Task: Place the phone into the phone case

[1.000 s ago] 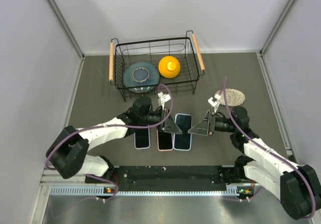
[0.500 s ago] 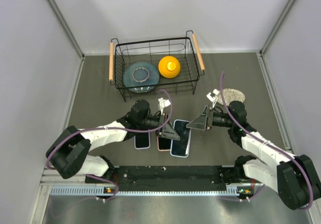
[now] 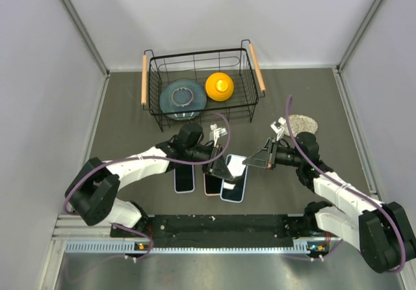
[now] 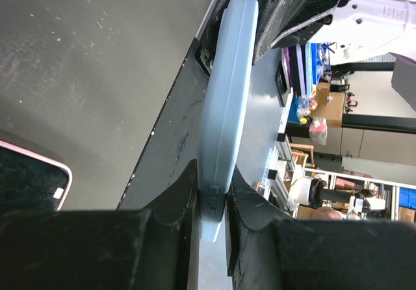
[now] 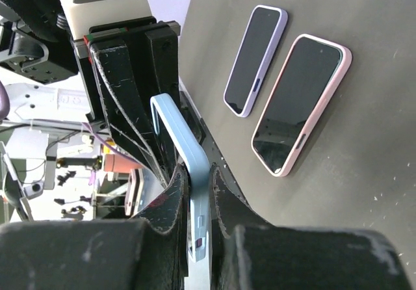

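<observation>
Phone (image 4: 224,108), light-blue along its edge, is pinched on opposite sides: my left fingers (image 4: 174,199) clamp one edge and my right fingers (image 5: 168,202) clamp the other. It hangs tilted between the two arms; I can't tell whether it touches the table (image 3: 130,121). Just beside it a pink-cased phone (image 5: 299,105) and a lilac-cased phone (image 5: 255,61) lie flat. A wire basket (image 3: 153,88) sits well beyond.
</observation>
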Robot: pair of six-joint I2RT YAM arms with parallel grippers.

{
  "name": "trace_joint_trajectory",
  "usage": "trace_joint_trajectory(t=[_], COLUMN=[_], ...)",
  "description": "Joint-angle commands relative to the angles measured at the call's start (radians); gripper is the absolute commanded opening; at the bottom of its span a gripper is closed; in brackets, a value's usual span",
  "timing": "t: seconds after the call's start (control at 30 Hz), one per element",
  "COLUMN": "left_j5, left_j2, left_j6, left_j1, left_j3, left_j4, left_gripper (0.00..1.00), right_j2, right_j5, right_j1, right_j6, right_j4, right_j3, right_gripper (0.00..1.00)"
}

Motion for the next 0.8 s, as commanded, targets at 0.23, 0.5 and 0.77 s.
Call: trace_joint_trajectory(t=[0.23,0.5,0.77], left_j5=[-0.039,-0.059,-0.048], left_j2=[0.0,-0.095,-0.065], left_j6=[-0.078,-0.241,-0.311], left_j1=[-0.008,-0.006,-0.006], left_j3=[-0.008,-0.052,-0.078], left_j4=[0.038,0.236,0.394], left_gripper=[0.0,0.0,0.0], right_j2=[-0.059,-0.046,-0.04], right_j5=[-0.078,-0.083,-0.071], right_j1=[0.012,0.02,0.047], right_j6=[-0.025,0.209,0.231], right_j4=[0.068,0.479,0.499], right_j3=[0.045,-0.175,-0.189], right_gripper=[0.35,0.61,0.6])
